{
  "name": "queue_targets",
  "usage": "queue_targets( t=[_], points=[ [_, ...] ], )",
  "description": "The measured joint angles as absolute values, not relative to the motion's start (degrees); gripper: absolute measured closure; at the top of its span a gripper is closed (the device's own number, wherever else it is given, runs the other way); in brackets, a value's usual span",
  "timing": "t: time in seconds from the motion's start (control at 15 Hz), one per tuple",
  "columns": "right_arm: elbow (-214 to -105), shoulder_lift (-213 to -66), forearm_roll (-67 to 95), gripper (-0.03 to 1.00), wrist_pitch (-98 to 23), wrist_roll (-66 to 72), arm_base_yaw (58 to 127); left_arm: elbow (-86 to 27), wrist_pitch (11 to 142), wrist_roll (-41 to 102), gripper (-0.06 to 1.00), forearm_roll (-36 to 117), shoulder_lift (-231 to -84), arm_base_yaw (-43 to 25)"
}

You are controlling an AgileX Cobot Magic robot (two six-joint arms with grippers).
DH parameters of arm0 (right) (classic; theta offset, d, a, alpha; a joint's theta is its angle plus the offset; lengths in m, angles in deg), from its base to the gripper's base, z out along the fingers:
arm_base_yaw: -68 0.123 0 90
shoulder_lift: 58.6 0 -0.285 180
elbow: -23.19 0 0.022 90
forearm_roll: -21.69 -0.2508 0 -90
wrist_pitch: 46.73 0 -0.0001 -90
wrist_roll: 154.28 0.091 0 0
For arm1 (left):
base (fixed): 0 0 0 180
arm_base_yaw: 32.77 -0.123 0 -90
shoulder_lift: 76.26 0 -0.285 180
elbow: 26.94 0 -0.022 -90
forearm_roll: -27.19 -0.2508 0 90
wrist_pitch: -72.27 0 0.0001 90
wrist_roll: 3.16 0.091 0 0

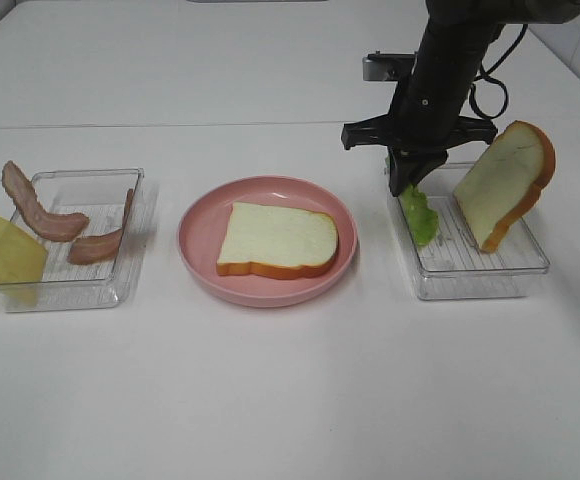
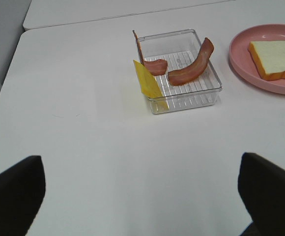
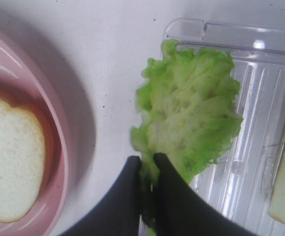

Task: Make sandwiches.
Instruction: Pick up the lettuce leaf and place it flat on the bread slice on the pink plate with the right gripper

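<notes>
"The lettuce sits at the plate-side end of the right tray, partly over its rim. The right gripper has its fingers squeezed together on one edge."

"Bound for the bread slice on the pink plate?"

"I'd guess so. Best lift straight up, clear of the rim and the leaning slice, then lay it flat and centred."

"And the left gripper?"

"Spread wide, holding nothing, over bare table short of the bacon."

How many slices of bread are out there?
2. One bread slice lies flat on the pink plate; the other slice leans tilted in the right-hand clear tray. None looks hidden.
</notes>
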State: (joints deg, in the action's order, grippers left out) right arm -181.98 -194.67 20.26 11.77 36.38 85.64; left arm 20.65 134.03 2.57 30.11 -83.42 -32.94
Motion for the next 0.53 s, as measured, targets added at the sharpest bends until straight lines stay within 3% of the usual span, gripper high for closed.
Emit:
queue_targets(
  t=[0.07, 0.53],
  points=[
    [-182.0, -194.7, 20.4, 0.94, 12.3, 36.4, 85.6, 20.7, 134.0, 2.6, -0.05, 30.1, -83.4, -32.9],
    [-182.1, -187.3, 20.0, 0.94, 17.4, 36.4, 85.6, 20.7, 134.0, 2.6, -0.05, 30.1, -83.4, -32.9]
  ],
)
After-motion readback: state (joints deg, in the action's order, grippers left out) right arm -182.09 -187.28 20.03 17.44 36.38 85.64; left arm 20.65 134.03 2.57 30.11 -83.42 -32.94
